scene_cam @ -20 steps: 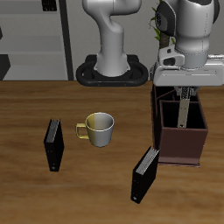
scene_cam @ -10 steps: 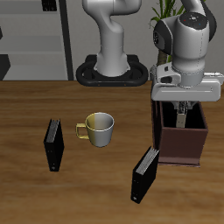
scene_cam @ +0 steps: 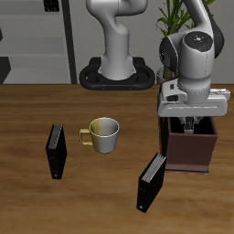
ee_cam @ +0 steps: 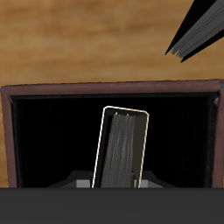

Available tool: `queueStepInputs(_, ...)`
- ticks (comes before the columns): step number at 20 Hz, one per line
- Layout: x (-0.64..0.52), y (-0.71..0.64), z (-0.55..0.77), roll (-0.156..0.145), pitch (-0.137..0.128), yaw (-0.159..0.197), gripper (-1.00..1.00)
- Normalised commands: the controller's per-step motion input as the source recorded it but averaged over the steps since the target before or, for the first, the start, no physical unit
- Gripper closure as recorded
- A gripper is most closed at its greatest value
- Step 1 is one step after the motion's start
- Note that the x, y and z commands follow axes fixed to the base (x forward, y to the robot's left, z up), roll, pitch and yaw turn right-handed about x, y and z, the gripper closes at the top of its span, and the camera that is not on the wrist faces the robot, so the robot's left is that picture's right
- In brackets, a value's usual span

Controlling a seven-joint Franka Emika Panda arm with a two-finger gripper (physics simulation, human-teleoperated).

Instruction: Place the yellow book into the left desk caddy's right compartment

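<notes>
The left desk caddy (scene_cam: 187, 152) is a dark maroon open-topped box that stands beside the mug. My gripper (scene_cam: 189, 120) is low over its open top and is shut on the yellow book (scene_cam: 189, 129), of which only a thin tan strip shows in the exterior view. In the wrist view the yellow book (ee_cam: 122, 149) stands on edge, slightly tilted, deep inside a dark compartment of the caddy (ee_cam: 114, 87), with my fingertips (ee_cam: 84, 183) on either side of it. I cannot tell which compartment it is.
A white-grey mug (scene_cam: 103, 134) with a yellow handle stands mid-table. One black book (scene_cam: 57, 151) stands beyond the mug from the caddy. A second black book (scene_cam: 152, 181) leans near the caddy's front corner and also shows in the wrist view (ee_cam: 197, 31).
My gripper has come down with the yellow book, so most of the book is now below the caddy's rim. Nothing else has moved.
</notes>
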Motion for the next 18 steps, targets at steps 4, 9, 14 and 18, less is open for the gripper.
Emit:
queueStepInputs(4, 0.05, -0.24, -0.34, -0.027, 0.063, -0.012, 1.00)
queueStepInputs(9, 0.05, -0.12, -0.13, -0.021, 0.039, 0.006, -1.00)
queueStepInputs(14, 0.04, -0.11, 0.02, -0.024, 0.000, -0.007, -1.00)
queueStepInputs(18, 0.02, -0.21, 0.13, -0.019, -0.008, -0.016, -1.00)
